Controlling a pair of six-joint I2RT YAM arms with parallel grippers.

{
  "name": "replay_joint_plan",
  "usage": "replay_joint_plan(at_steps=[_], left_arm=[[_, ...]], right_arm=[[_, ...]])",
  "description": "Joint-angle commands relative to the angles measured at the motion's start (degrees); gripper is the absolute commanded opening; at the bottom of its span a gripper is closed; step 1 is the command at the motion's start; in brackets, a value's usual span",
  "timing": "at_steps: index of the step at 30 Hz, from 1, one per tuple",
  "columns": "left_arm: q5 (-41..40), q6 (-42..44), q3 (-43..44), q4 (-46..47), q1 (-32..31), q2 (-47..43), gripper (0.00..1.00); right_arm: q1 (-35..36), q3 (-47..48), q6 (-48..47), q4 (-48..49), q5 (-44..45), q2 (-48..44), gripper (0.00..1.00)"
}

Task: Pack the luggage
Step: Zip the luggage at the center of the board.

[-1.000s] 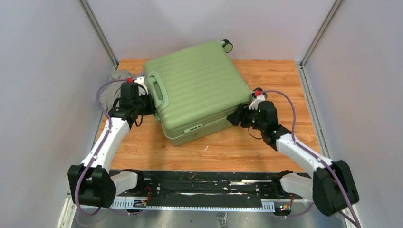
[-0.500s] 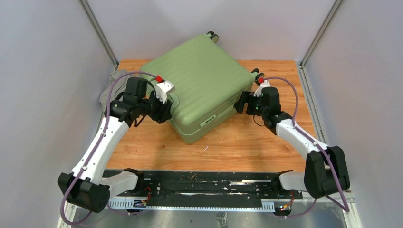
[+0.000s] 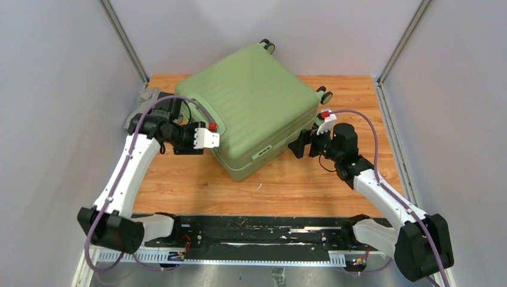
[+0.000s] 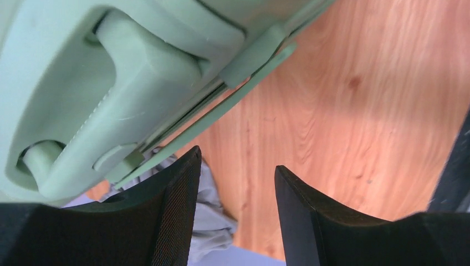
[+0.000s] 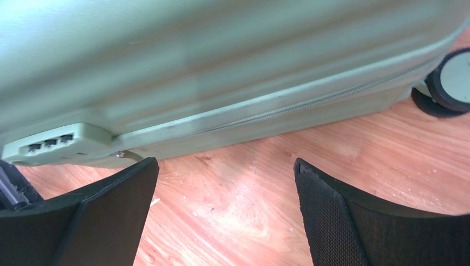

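Observation:
The luggage (image 3: 248, 110) is a light-green ribbed suitcase, closed and lying flat and skewed on the wooden table (image 3: 299, 185). My left gripper (image 3: 190, 145) is next to its left side by the side handle (image 4: 111, 100). In the left wrist view the left gripper (image 4: 237, 160) is open, with only wood and grey cloth between the fingers. My right gripper (image 3: 297, 145) sits off the near right side, just short of the zip seam. It is wide open (image 5: 226, 162) over bare wood. The number lock (image 5: 50, 141) is to its left.
A grey cloth (image 3: 143, 98) lies at the back left, partly under the suitcase corner, and shows as the cloth (image 4: 213, 216) in the left wrist view. Suitcase wheels (image 3: 326, 94) stick out at the back right, one wheel (image 5: 451, 77) close to the right gripper. Walls enclose three sides.
The suitcase has swung and slid toward the back, then stopped. My left gripper opened and came off the side handle. My right gripper opened wider and stayed beside the suitcase's near right side.

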Motion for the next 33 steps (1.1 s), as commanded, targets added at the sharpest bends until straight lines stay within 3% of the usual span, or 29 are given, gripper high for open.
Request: replay_joint_plan(at_steps=[1,5,9,15,21,29,31,33], left_arm=[[-2.2,17.0,4.4,-1.8,3.0,7.1,0.56],[-1.3,22.0,4.9,-1.4,4.0,10.5,0.55],[-0.8,21.1,4.5,2.8,4.0,12.4,0.53],[-0.7,19.2,0.8,12.3,4.0,11.9,0.46],[-0.7,22.2,-8.2,21.3,4.0,7.1,0.51],[0.6,22.6,-13.5,26.7,3.9,7.1,0.52],[1.1,22.4,-13.6,26.8,3.6,7.6,0.47],[1.1,22.2,-13.6,26.8,3.3,7.7,0.31]], right_arm=[[1.1,-0.9,-2.9,1.3,-5.1,-1.5,0.96],[1.1,-2.6,-2.0,3.2,-5.5,-2.1,0.96],[1.1,-4.3,-1.5,5.8,-6.6,-2.6,0.96],[1.9,-6.3,-1.9,13.6,-12.4,0.9,0.86],[4.9,-5.7,-2.0,17.6,-15.1,5.6,0.86],[6.0,-7.1,-1.1,21.8,-15.6,7.0,0.85],[6.1,-7.4,-1.8,23.4,-16.4,7.9,0.85],[6.1,-7.4,-3.5,24.9,-18.4,9.1,0.84]])
